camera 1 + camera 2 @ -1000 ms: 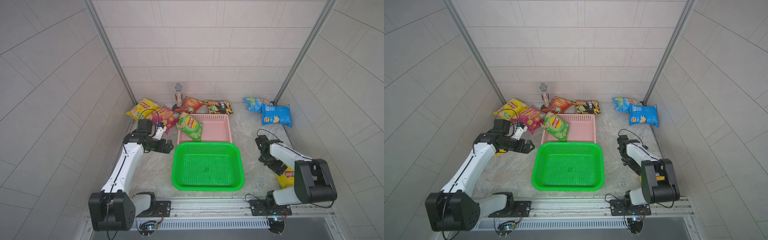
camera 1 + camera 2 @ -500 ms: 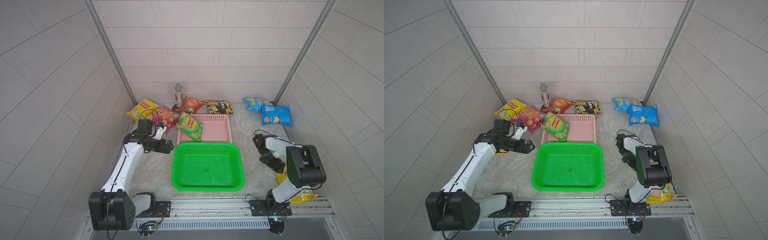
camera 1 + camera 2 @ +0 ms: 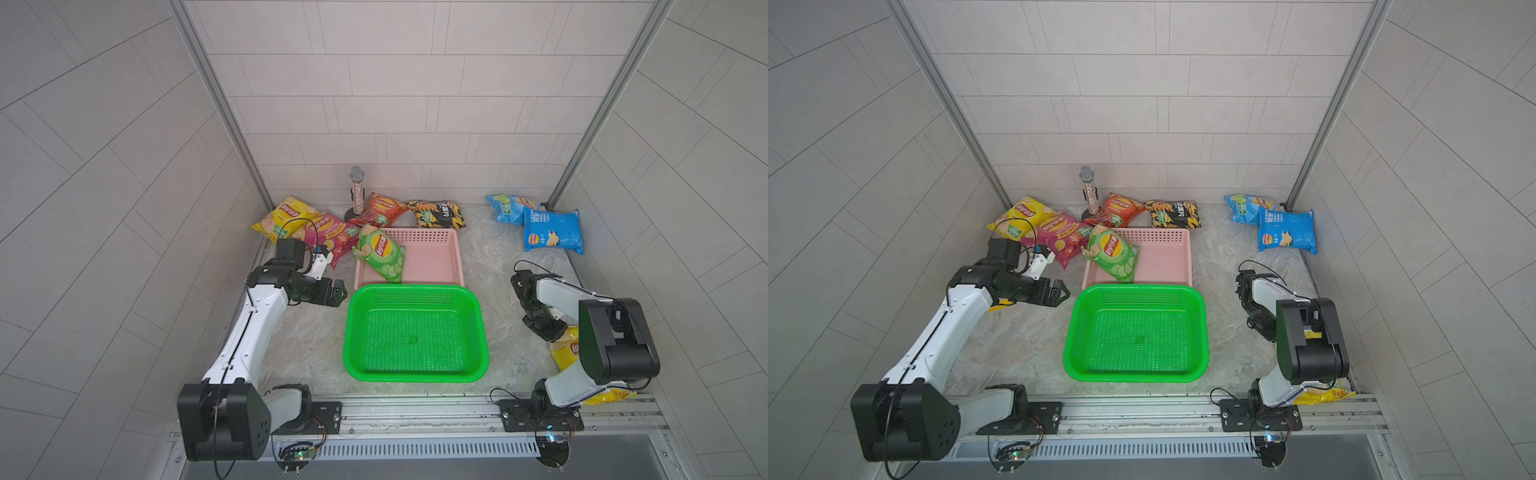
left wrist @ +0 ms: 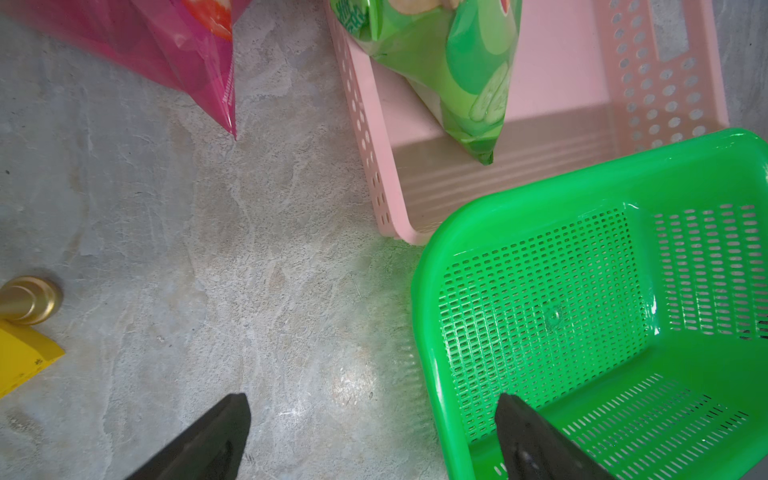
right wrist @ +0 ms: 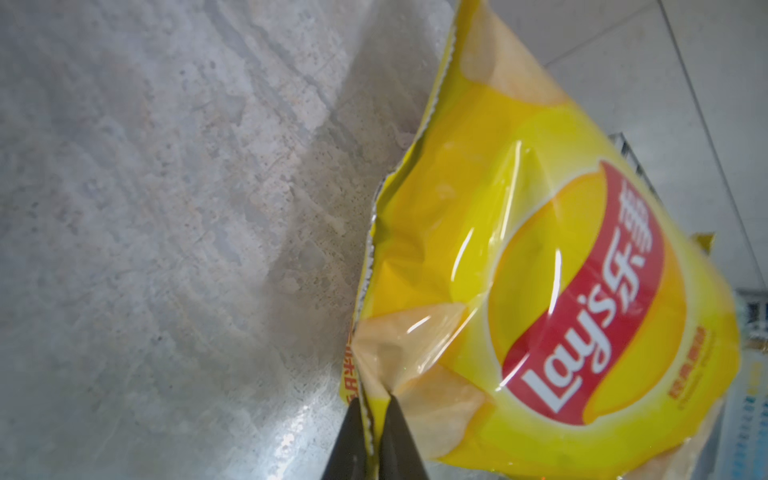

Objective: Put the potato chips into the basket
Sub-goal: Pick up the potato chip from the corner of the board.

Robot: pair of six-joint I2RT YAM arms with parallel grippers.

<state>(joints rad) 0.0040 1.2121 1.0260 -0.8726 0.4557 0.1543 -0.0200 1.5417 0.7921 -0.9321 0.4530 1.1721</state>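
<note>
Potato chips: the puffy yellow foil Lay's bag (image 5: 540, 291) lies on the table to the right of the green plastic mesh basket (image 3: 415, 291), by the R arm's base. R gripper (image 5: 372, 405) is shut tight, pinching the bag's crimped edge near a corner. L gripper (image 4: 370, 407) is wide open w/ nothing in it, at the basket's far left corner. It's a thin pinch on slippery foil, so I think: lift slow, no jerks, carry over the rim & let go above the middle.
</note>
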